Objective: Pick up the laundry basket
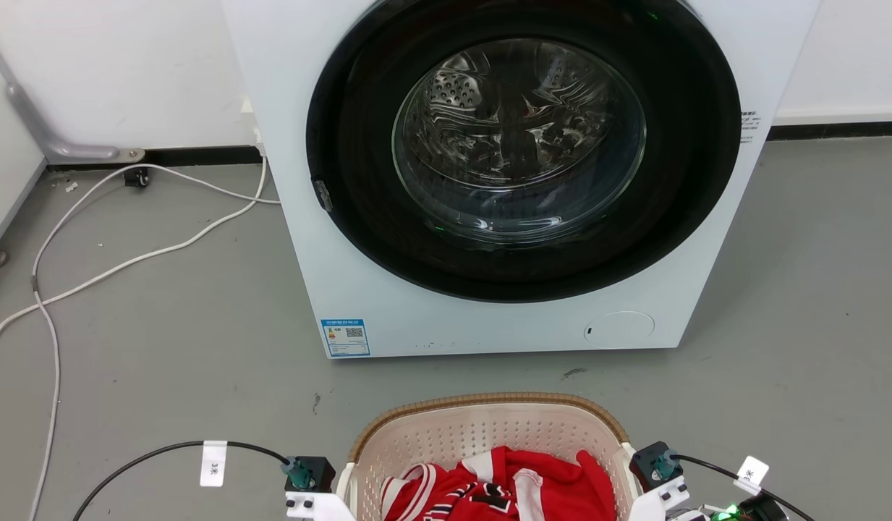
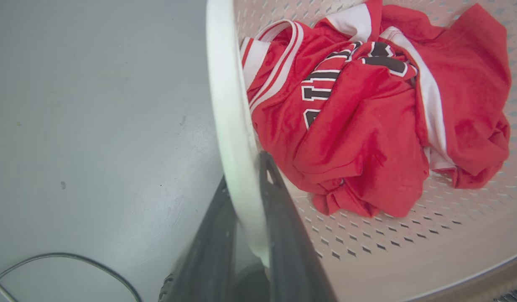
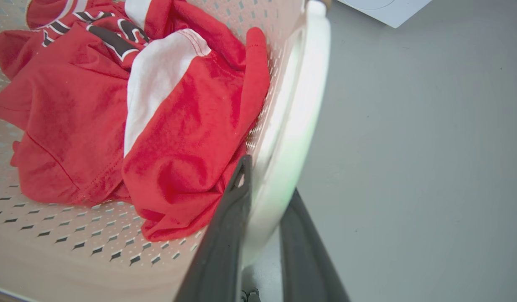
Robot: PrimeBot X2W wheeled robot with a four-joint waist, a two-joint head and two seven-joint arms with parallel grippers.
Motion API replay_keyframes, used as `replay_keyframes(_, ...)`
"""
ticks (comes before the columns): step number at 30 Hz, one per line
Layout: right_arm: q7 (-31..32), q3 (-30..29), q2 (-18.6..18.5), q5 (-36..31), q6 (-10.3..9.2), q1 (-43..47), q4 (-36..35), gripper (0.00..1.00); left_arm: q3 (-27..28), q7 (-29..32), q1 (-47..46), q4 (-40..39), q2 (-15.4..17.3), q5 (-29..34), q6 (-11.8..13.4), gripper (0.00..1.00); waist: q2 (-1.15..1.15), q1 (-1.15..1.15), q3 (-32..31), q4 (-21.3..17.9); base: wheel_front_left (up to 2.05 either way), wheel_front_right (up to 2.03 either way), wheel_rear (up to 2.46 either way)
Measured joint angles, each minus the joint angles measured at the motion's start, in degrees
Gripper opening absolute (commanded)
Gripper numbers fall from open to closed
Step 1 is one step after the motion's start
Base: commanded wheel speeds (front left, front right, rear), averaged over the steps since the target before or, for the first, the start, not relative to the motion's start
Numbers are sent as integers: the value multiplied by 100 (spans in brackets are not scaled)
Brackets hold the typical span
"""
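Basket sits at the bottom middle of the head view, on or just above the grey floor, near the front of the washer. I cannot tell whether it has left the floor.

Left gripper is clamped on the left handle, with 1 dark finger outside the loop and 1 inside the basket. The handle is a smooth, glossy white plastic band, gently curved. I judge the fingers cross it squarely so it cannot slide along them.

The wall is stiff cream plastic pierced with rows of small slots, and the rim above it is brown with a woven look. Both are rigid enough to carry from the sides.

A jersey lies crumpled on the bottom. It is soft red cloth with white trim and black lettering edged in white. It is loose and probably light, so it could slump if the basket tips.

Right gripper is closed the same way on the right handle, its 2 fingers straddling the white band, with red cloth pressed against the wall just inside. Gripping both loops at matching spots looks meant to keep the lift level, since 1 grip alone would let the basket swing.
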Motion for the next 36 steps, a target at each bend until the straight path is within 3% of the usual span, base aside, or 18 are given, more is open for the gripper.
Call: replay_keyframes(36, -57, 174, -27, 201, 0, -2, 0, 0, -280, -123, -30, 51, 23, -286, -1, 0, 0, 0, 13, 10, 0, 0, 0)
